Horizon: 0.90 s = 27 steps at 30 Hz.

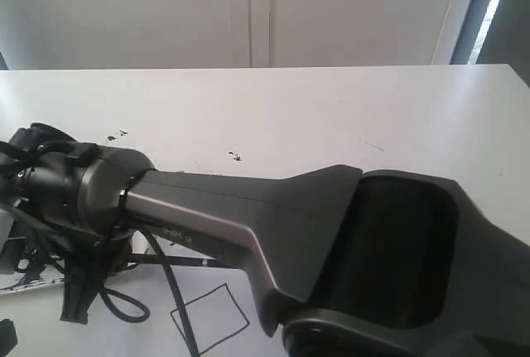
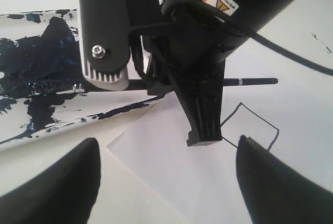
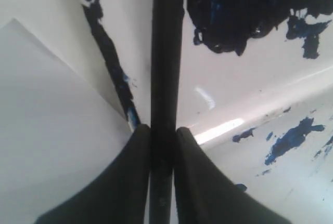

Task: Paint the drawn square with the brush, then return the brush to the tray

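On the white worktop (image 1: 331,117), the right gripper (image 3: 162,130) is clamped on the handle of the brush (image 3: 165,52) over the paint-smeared edge of the tray (image 3: 218,78). The drawn square (image 1: 209,318), unpainted, lies on the paper sheet (image 2: 171,182) near the tray. The left gripper (image 2: 166,141) hangs spread wide, empty.

Right arm (image 1: 215,208) bars way over tray (image 3: 250,83); far table (image 1: 331,117) open.
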Available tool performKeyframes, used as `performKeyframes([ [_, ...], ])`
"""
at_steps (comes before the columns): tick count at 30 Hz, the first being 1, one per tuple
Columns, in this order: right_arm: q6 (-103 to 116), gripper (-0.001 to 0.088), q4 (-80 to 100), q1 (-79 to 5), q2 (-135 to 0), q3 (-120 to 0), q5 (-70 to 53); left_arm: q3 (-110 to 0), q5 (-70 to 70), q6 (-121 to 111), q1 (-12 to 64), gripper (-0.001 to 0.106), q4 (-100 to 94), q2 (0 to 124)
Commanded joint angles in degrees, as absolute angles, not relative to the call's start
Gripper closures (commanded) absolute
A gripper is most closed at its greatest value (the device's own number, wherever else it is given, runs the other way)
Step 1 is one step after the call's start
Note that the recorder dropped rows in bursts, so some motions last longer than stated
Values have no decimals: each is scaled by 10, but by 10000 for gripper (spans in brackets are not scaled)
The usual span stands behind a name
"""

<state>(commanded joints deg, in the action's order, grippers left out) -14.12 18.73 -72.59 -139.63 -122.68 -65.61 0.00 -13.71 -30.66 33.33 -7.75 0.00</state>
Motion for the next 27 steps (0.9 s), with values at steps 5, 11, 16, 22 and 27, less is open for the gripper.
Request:
performKeyframes([
  [5, -102, 868, 243, -726, -1402, -1227, -663, 0, -137, -307, 333, 304, -77, 0],
  [11, -82, 868, 300, -725, -1405, -1227, -686, 0, -137, -307, 333, 304, -77, 0],
  [16, -58, 868, 345, -720, -1405, -1227, -698, 0, -137, -307, 333, 304, -77, 0],
  [22, -61, 868, 327, -721, -1401, -1227, -682, 0, -137, -307, 333, 304, -77, 0],
  [27, -105, 868, 228, -726, -1395, -1227, -659, 0, -137, -307, 333, 304, -77, 0],
])
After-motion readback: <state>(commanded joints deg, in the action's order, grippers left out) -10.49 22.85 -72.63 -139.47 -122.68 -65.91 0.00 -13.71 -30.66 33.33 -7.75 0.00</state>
